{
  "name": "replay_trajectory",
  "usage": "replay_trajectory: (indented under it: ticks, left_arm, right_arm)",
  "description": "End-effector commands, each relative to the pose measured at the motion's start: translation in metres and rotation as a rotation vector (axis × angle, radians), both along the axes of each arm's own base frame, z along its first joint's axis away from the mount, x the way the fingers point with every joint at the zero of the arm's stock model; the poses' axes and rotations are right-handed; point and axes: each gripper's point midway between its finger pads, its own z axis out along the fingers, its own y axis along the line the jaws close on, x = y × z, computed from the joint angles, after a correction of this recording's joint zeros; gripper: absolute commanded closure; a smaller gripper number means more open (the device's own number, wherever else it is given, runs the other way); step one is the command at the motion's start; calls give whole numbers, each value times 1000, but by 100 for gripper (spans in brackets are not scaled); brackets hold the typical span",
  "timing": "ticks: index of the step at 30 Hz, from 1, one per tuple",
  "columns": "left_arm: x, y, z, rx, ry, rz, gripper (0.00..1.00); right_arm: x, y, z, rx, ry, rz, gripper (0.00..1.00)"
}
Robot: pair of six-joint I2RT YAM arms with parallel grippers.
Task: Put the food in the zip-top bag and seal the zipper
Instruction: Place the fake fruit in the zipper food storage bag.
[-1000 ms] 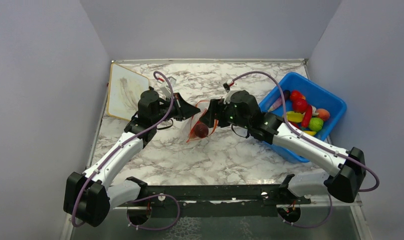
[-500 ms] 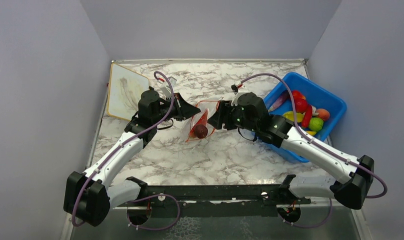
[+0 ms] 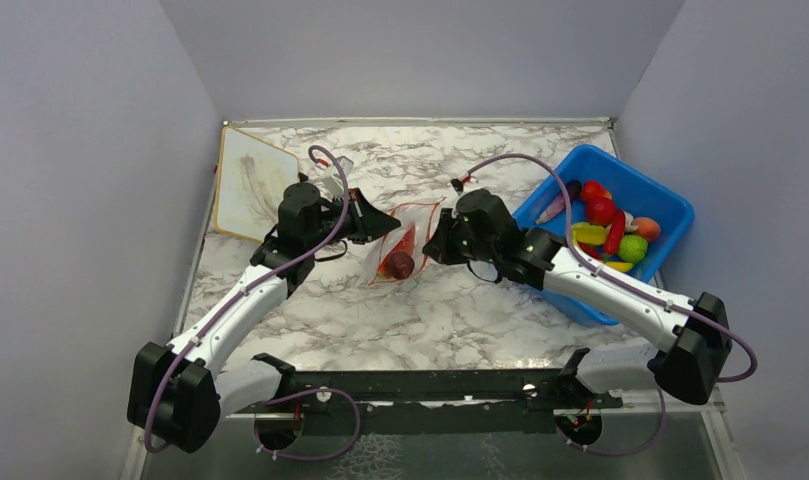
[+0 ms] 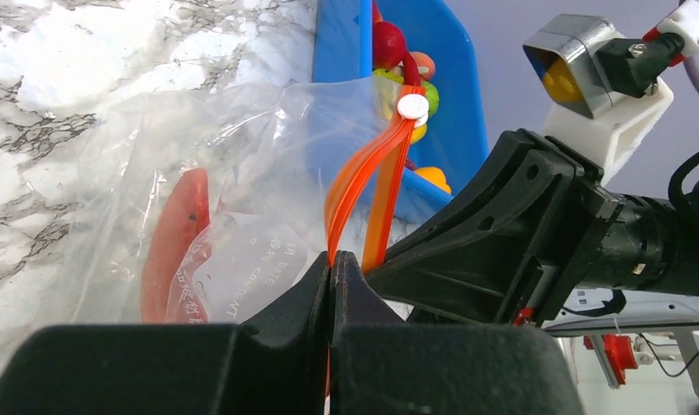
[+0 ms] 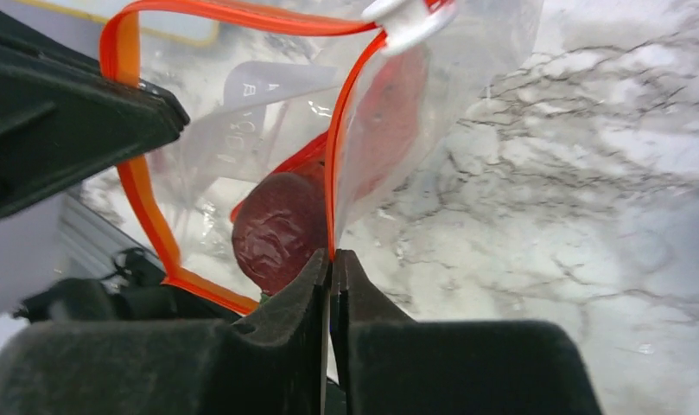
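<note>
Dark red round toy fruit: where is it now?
The fruit lies centrally in the top view, inside the clear plastic bag, between the left hand and right hand.

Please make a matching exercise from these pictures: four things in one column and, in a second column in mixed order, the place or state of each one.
Column one
1. left gripper
2. dark red round fruit
3. blue bin
4. white slider

Column two
a. holds loose toy food at the right side of the table
b. shut on the orange zipper
c. lies inside the clear zip-top bag
d. sits where the two zipper strips meet

Pairs: 1-b, 2-c, 3-a, 4-d
</note>
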Motion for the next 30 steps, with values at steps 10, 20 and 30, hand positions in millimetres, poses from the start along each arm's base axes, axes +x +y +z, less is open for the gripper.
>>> replay_trajectory:
  ticks: [10,20,30]
  left_arm:
    - [14,18,-22,133,-53,90,100]
    - [13,32,55,120,-167,137,100]
    - [6,25,11,187,-131,65,100]
  right_arm:
    - [14,37,76,231,-144,50,99]
    - [39,-4,38,19,-168,-117,99]
    - [42,21,-19,101,-18,4,99]
